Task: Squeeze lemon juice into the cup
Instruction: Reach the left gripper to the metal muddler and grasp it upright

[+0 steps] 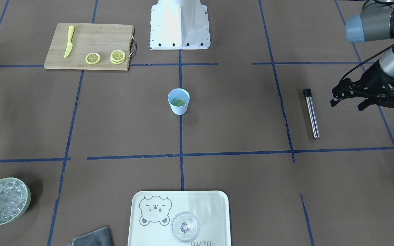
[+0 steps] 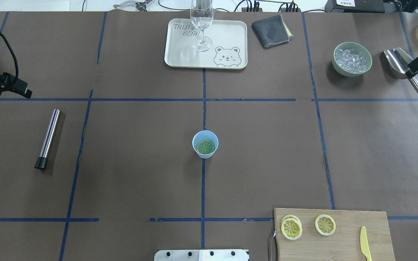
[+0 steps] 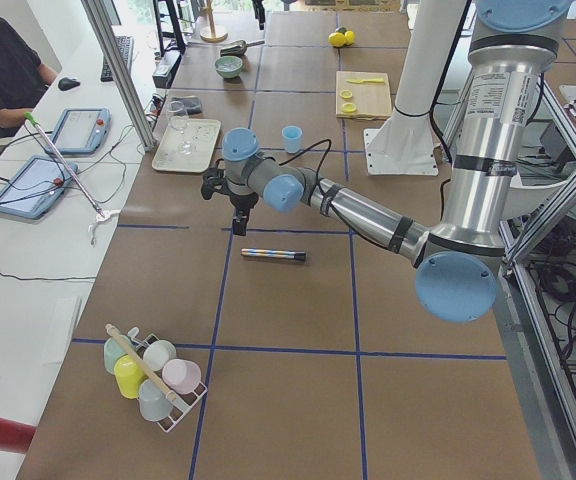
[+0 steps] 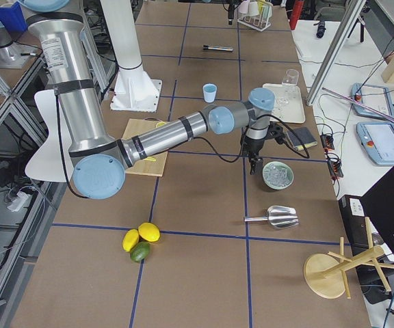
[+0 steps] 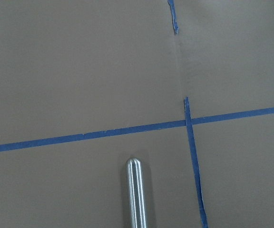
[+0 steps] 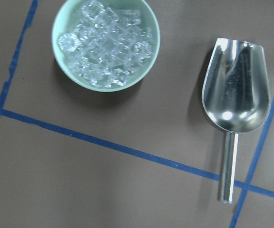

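Observation:
The light-blue cup (image 2: pixel 205 144) (image 1: pixel 178 101) stands upright at the table's centre. One green lime slice (image 2: pixel 205 146) lies flat inside it. Lemon slices (image 2: pixel 291 227) (image 1: pixel 93 58) lie on the wooden cutting board (image 2: pixel 339 241). My left gripper (image 1: pixel 347 104) hovers open and empty at the table's left end, far from the cup. My right gripper (image 2: pixel 412 69) is at the far right edge above the scoop; only one dark finger shows, but the gripper is open.
A steel muddler (image 2: pixel 47 138) (image 5: pixel 137 194) lies near the left gripper. A green bowl of ice (image 2: pixel 352 59) (image 6: pixel 106 42) and a metal scoop (image 6: pixel 234 90) sit under the right wrist. A tray (image 2: pixel 180 50) with a clear glass (image 2: pixel 202 21), a grey cloth (image 2: pixel 271 30) and a yellow knife (image 2: pixel 365 248) are also here.

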Robot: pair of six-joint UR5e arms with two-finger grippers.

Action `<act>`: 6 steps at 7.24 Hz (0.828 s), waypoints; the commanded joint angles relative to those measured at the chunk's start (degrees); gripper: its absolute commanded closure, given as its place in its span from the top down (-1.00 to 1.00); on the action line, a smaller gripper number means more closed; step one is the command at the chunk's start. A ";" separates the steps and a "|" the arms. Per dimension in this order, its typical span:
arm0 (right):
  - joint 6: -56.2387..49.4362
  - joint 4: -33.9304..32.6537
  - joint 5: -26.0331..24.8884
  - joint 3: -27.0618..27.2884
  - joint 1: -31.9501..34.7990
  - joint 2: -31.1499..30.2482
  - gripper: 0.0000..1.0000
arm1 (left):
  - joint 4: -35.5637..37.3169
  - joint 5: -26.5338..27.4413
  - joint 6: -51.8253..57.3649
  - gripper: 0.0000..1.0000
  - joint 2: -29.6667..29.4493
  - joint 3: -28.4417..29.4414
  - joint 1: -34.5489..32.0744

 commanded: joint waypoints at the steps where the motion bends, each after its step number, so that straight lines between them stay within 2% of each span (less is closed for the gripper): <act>1: -9.25 0.07 2.40 -1.95 6.82 -3.37 1.00 | -6.18 1.82 -2.55 1.00 1.99 3.19 2.48; 3: -9.38 0.34 1.79 -2.39 7.37 -3.03 1.00 | -12.24 4.28 -6.79 1.00 1.99 6.52 6.00; 4: -9.29 1.99 1.70 -3.00 7.46 -3.64 1.00 | -13.05 6.46 -6.88 1.00 1.56 8.28 7.75; 6: -8.94 4.03 2.49 -7.46 7.46 -4.61 1.00 | -14.54 9.90 -7.75 1.00 0.42 10.75 10.83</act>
